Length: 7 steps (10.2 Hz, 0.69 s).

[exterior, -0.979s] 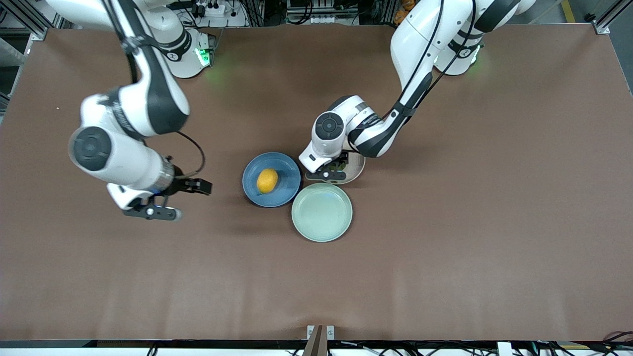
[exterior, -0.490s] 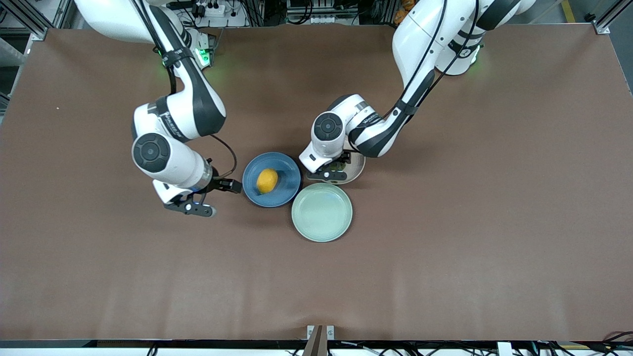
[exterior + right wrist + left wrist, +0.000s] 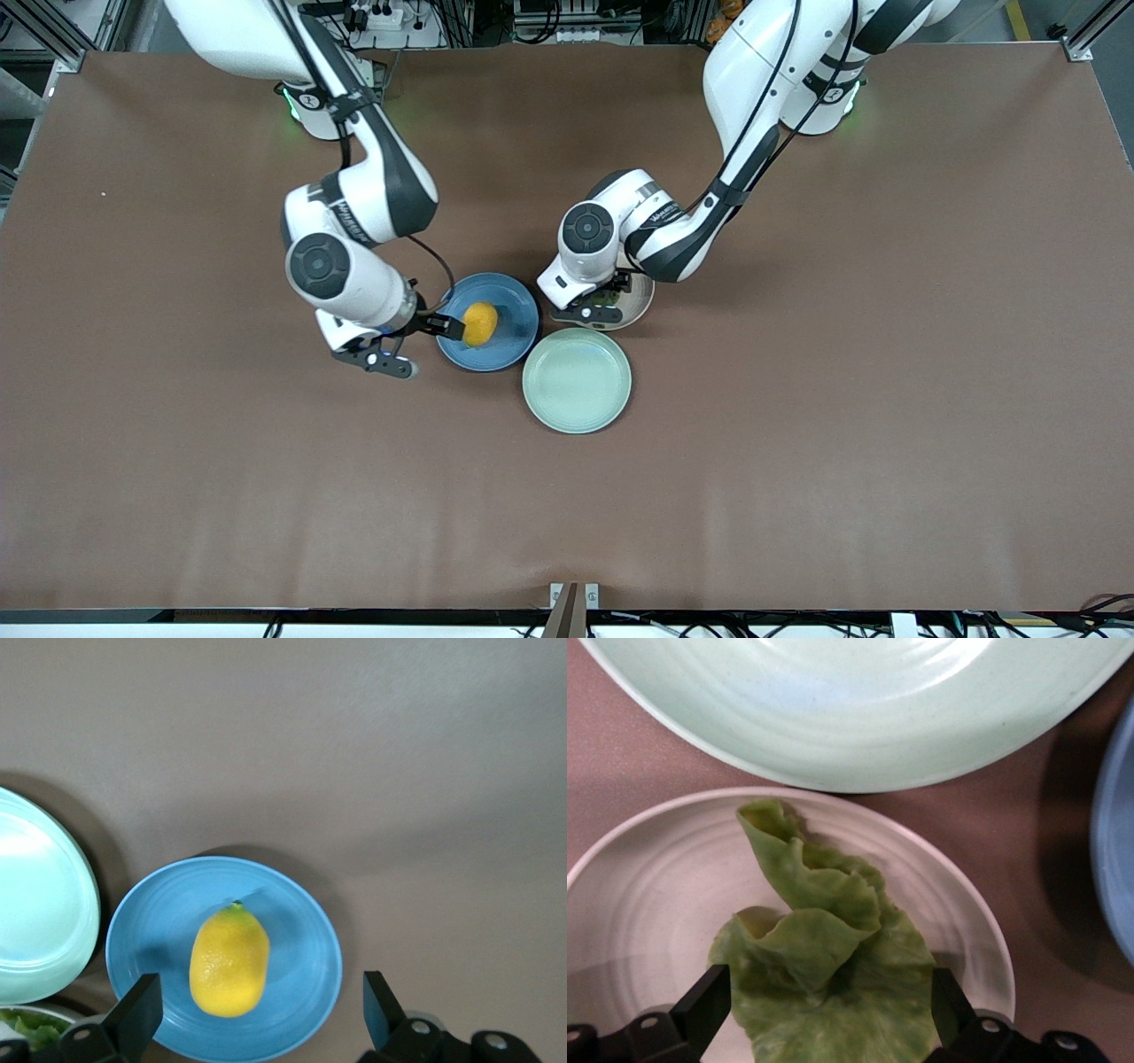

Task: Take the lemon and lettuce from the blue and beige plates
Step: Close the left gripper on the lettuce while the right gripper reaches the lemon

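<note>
while three plates crowd mid-tabletop (image 3: 797, 443), bare brown surface spreads all round. blue plate (image 3: 514, 341) and beige plate (image 3: 640, 306) flank mint plate (image 3: 576, 381), rims nearly touching. right hand (image 3: 427, 344) over blue plate's edge, fingers apart, gripping nothing; lemon (image 3: 229, 961) on plate between fingers. left hand (image 3: 824, 1005) low over beige plate, fingers apart either side of lettuce (image 3: 824, 966).

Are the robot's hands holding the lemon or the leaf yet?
No, nothing is held. The left gripper is open around the lettuce on the beige plate; the right gripper is open above the lemon.
</note>
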Tool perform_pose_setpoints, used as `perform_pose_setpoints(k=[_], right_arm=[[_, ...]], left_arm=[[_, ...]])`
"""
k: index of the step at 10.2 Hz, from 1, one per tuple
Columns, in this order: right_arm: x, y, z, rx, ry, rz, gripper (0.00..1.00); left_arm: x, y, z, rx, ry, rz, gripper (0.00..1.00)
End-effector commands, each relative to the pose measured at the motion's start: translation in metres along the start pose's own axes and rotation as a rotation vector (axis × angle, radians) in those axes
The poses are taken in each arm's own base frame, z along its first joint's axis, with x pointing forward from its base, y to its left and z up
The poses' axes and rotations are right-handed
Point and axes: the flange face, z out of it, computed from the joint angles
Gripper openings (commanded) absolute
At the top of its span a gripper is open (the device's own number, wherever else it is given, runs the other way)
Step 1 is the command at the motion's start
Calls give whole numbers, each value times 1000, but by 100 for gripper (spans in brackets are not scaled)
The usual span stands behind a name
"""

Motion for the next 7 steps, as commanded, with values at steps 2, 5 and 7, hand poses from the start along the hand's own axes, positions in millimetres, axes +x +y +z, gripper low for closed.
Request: perform_pose_setpoints(k=[2,5,7], right_arm=[[-29,-8,36,19,24,51,100],[-50,-19,63,25,51,55,100],[-59,-26,80,22,57,66,100]], left_arm=[[-4,0,-3,24,13,10,54],[-5,2,-3,24,16,-34,0],[-4,2,-5,22,18,-36,0]])
